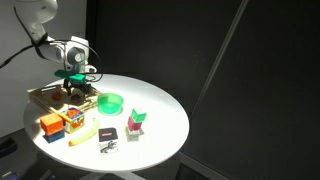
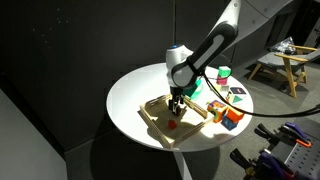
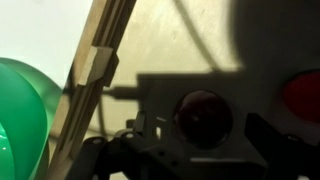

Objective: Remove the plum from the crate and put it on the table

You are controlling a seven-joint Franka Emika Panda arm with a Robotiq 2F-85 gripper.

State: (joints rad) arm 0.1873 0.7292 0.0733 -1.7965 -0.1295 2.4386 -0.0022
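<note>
In the wrist view the dark maroon plum lies on the floor of the light wood crate, in the gripper's shadow. My gripper is open and low over it, with one finger on each side of the plum and a small gap on both sides. In both exterior views the gripper reaches down into the crate on the round white table. There the fingers partly hide the plum.
A brighter red-orange fruit lies in the crate beside the plum. A green bowl stands just outside the crate rim. An orange box, a banana and small items sit on the table.
</note>
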